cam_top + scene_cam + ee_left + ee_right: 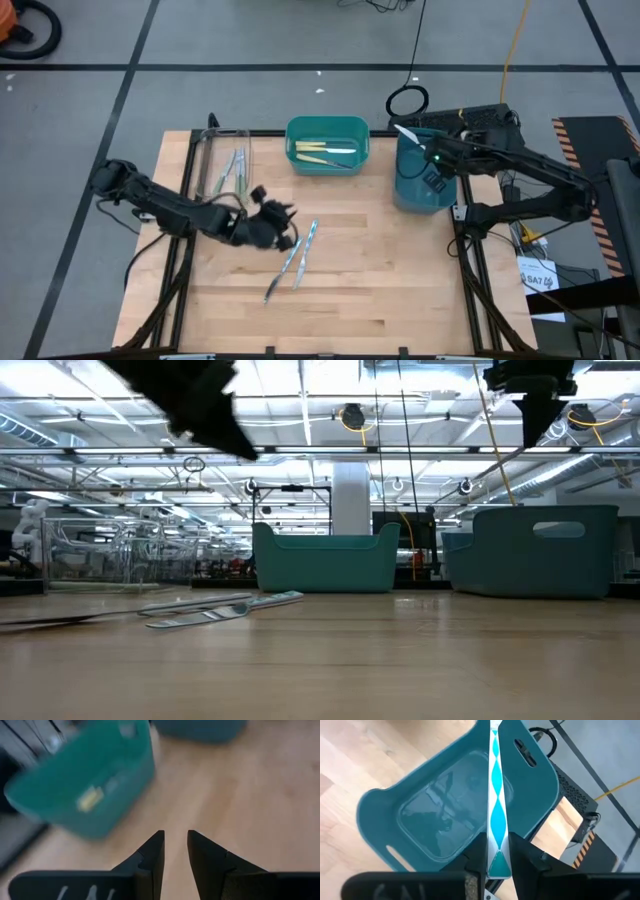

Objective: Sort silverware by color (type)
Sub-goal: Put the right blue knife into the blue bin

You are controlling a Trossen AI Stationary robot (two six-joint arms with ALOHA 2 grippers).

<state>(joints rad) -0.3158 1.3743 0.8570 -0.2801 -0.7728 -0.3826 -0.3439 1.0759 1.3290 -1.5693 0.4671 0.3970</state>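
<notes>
A wooden table [350,290] is being viewed on a grey floor taped with dark lines, with a hall of ceiling lights lying beyond. A blue bin [450,820] is being hovered over at the far right by the right gripper [497,851], its fingers clamped on a light blue utensil [496,795]. A teal bin [327,143] holding yellow utensils [325,150] is being left at the far middle, a clear tray [222,165] at far left. Near the middle, loose utensils [295,258] are lying beside the left gripper [175,847], its fingers slightly apart and empty.
</notes>
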